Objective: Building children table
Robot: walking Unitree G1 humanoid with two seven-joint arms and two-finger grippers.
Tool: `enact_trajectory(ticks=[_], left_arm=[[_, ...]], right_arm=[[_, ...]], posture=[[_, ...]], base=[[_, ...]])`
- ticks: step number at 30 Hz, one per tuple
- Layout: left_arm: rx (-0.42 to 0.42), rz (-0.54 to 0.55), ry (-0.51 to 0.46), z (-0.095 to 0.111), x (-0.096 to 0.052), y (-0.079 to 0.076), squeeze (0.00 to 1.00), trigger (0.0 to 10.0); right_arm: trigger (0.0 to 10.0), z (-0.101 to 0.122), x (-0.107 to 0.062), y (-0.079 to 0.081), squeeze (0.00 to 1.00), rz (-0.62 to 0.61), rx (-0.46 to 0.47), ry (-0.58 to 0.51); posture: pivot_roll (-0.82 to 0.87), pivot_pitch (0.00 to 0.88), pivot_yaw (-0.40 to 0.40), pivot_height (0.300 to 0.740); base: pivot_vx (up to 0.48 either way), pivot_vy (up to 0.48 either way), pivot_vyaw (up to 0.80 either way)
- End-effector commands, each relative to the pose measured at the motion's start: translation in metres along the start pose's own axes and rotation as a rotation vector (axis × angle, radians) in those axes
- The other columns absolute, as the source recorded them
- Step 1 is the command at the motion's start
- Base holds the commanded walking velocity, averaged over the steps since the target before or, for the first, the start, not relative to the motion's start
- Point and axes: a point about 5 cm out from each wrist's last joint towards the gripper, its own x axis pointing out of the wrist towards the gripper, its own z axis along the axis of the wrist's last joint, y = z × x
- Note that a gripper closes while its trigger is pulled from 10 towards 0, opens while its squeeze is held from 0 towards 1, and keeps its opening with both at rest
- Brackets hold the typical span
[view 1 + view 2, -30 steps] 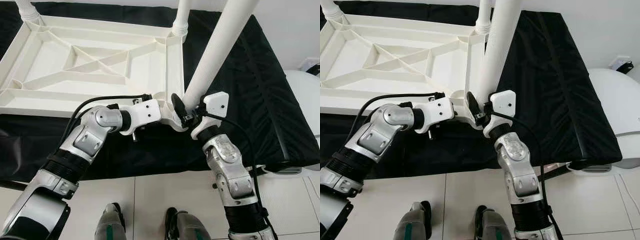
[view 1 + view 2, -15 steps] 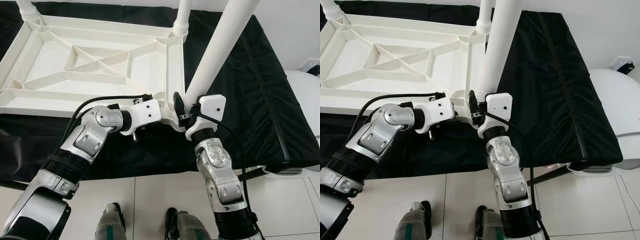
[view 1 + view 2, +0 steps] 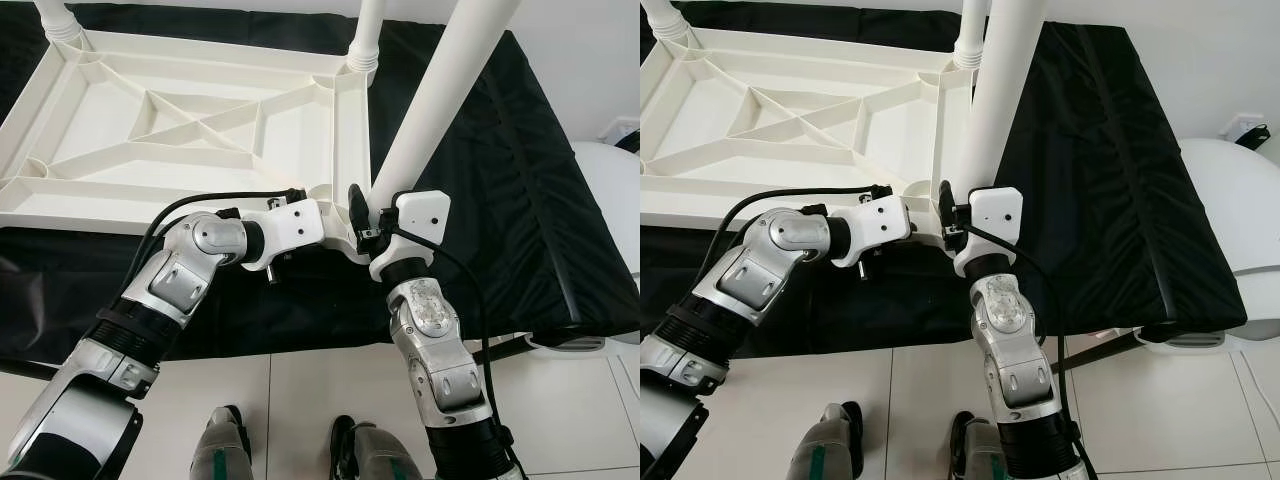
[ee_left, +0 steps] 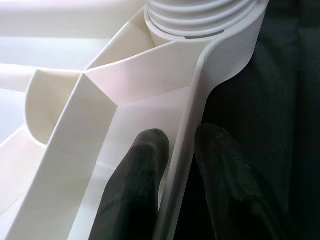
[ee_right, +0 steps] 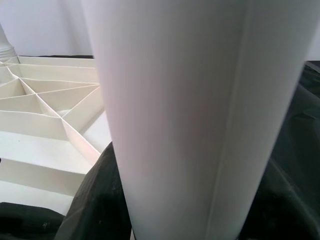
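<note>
Note that your right pincer [image 3: 362, 222] grips the leg [image 3: 430, 105] while the left pincer [image 4: 180, 165] clamps the tabletop [image 3: 200, 130] rim; a tilted leg may cross-thread in its socket [image 4: 205, 20].

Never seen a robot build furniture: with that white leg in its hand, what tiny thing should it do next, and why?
Probably twist the leg further into its corner socket. The right hand grips the leg near its base, while the left hand pinches the upturned tabletop's rim, steadying it.

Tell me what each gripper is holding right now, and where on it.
The left gripper pinches the side rim of the upside-down tabletop near its front right corner. The right gripper clasps the loose table leg at its lower end.
</note>
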Motion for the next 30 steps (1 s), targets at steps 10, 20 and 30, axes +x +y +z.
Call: enact_trajectory(ticks=[10, 20, 30], left_arm=[[0.023, 0.018, 0.019, -0.003, -0.002, -0.001, 0.0, 10.0], [0.024, 0.015, 0.018, -0.003, -0.002, -0.001, 0.0, 10.0], [0.022, 0.013, 0.02, -0.003, -0.002, -0.002, 0.0, 10.0]], right_arm=[[10.0, -0.019, -0.002, -0.021, 0.0, -0.204, 0.013, 0.109], [10.0, -0.02, -0.001, -0.024, 0.0, -0.221, 0.009, 0.115], [10.0, -0.021, -0.001, -0.027, 1.0, -0.217, 0.021, 0.127]], posture=[[0.09, 0.206, -0.039, 0.74], [0.09, 0.21, -0.037, 0.74], [0.1, 0.217, -0.037, 0.74]], base=[[0.0, 0.0, 0.0], [0.0, 0.0, 0.0], [0.0, 0.0, 0.0]])
